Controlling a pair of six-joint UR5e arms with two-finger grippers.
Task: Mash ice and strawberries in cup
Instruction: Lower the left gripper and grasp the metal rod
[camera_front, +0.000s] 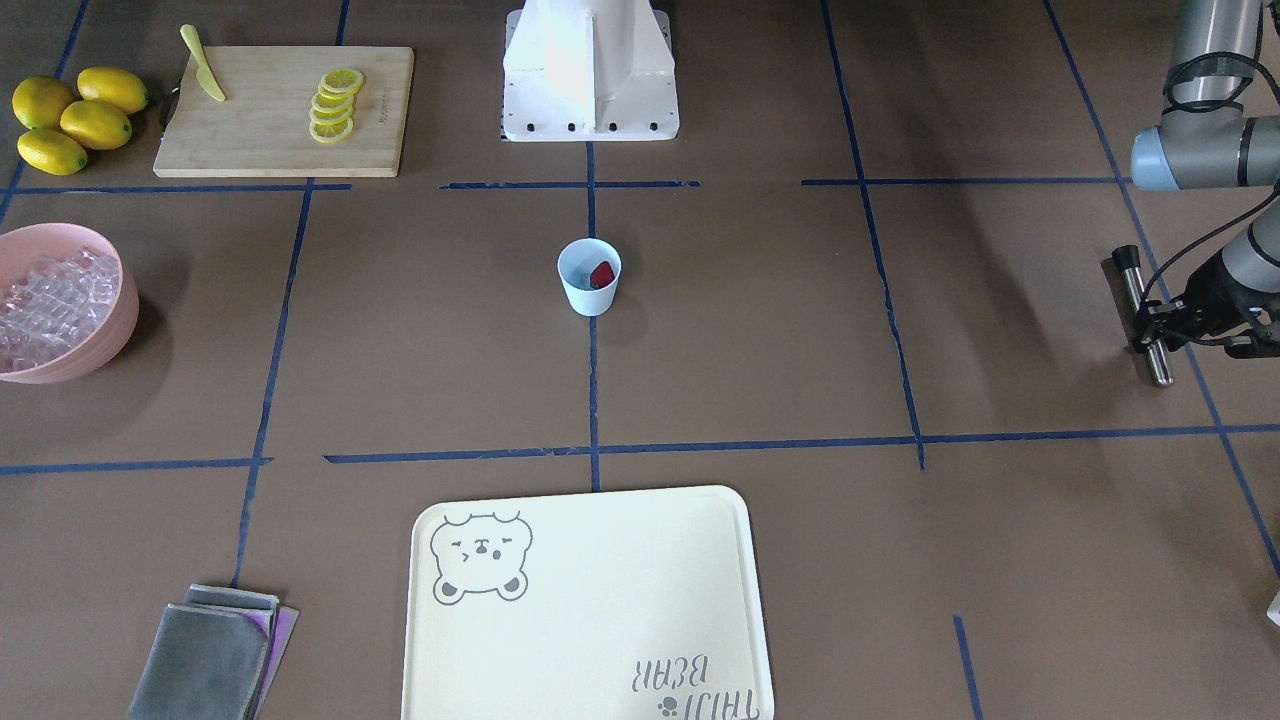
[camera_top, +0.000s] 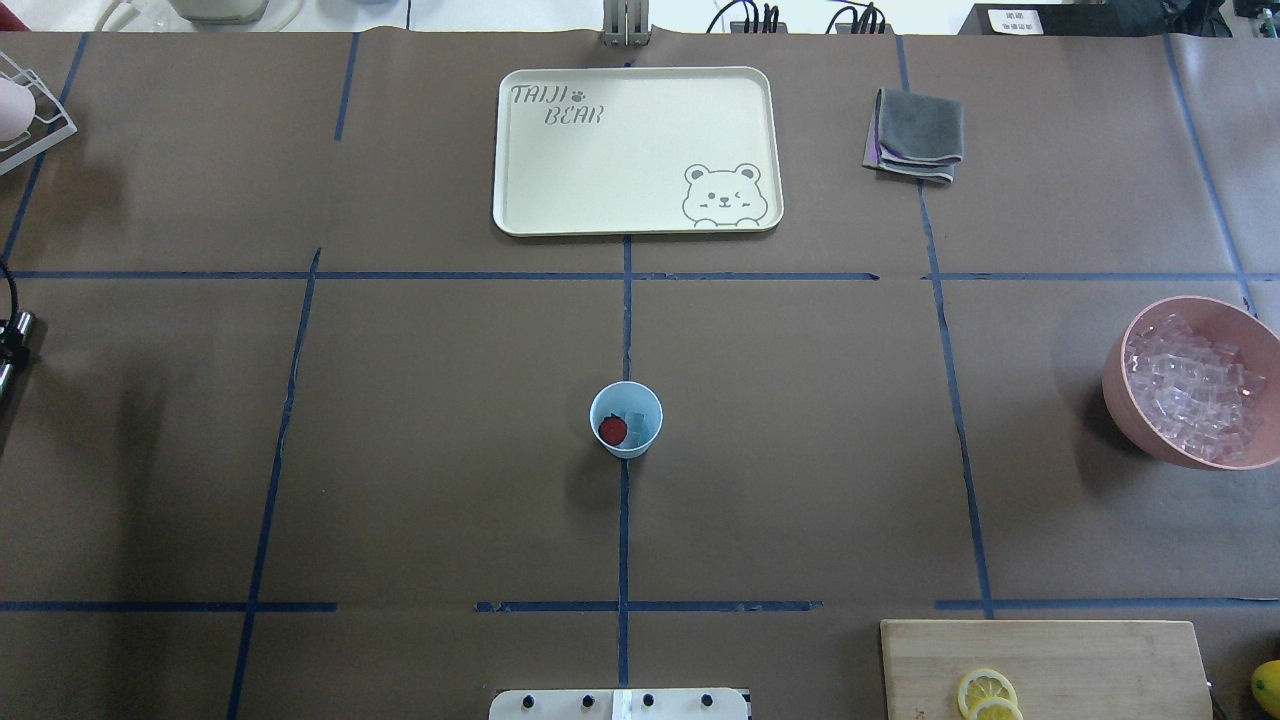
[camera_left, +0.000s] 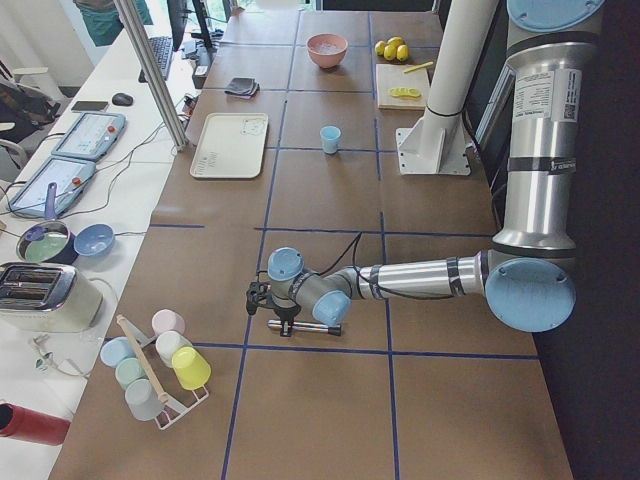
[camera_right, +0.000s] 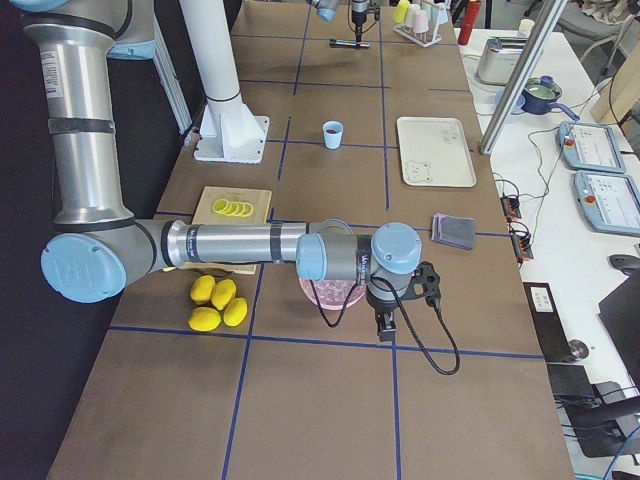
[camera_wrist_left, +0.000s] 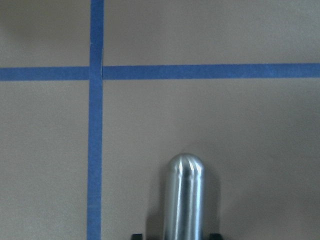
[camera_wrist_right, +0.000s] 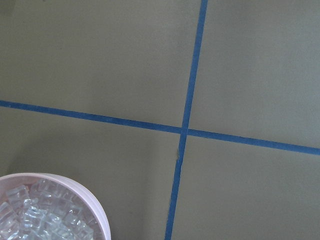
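Base plate of the robot sits closest to the overhead lens, at 6 o'clock. My notes run left to right across that view.

- 9 o'clock, table edge: left gripper is closing on a steel pestle. The rod touches the table.
- Centre: cup stands upright on a blue tape line, well apart from both arms. Inside it, 1 strawberry lies on the 9 o'clock side and ice on the 3 o'clock side.
- 12 o'clock: tray.
- 1 o'clock: folded cloths.
- 3 o'clock: pink bowl heaped with clear cubes. Right gripper hangs just beside that bowl. I cannot tell how its fingers stand.
- 5 o'clock: cutting board with lemon slices.
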